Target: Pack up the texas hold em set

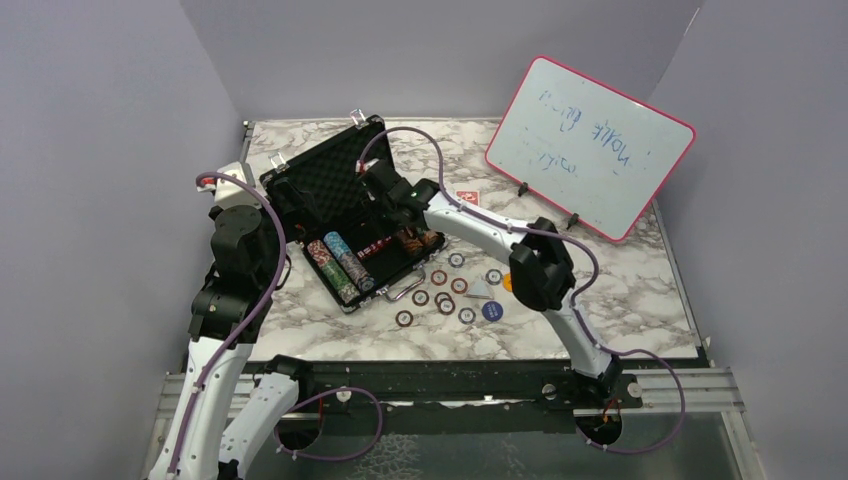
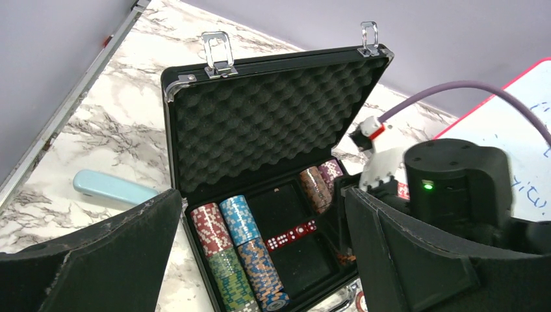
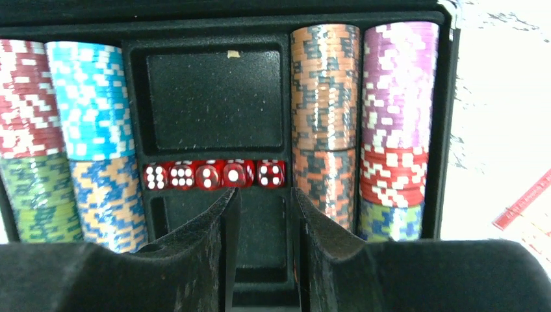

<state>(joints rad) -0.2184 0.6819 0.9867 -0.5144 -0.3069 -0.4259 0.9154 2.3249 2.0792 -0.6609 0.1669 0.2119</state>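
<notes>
Right hand (image 3: 264, 196), fingers (image 3: 211, 240) slightly apart and empty, hovers just beside the red dice (image 3: 214, 175) in the briefcase (image 3: 447, 130).

Open black foam-lined briefcase (image 2: 273, 123), lid upright, striped poker chips (image 3: 88, 97) racked in side channels, five red dice (image 3: 214, 175) rowed between them

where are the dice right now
Right wrist view: the red dice lie in a row in the centre slot of the open case, between two wells, with chip stacks on both sides.

whiteboard (image 1: 590, 145): propped tilted, far right; light-blue oblong (image 2: 114, 188): lying on marble table (image 1: 640, 290)
</notes>
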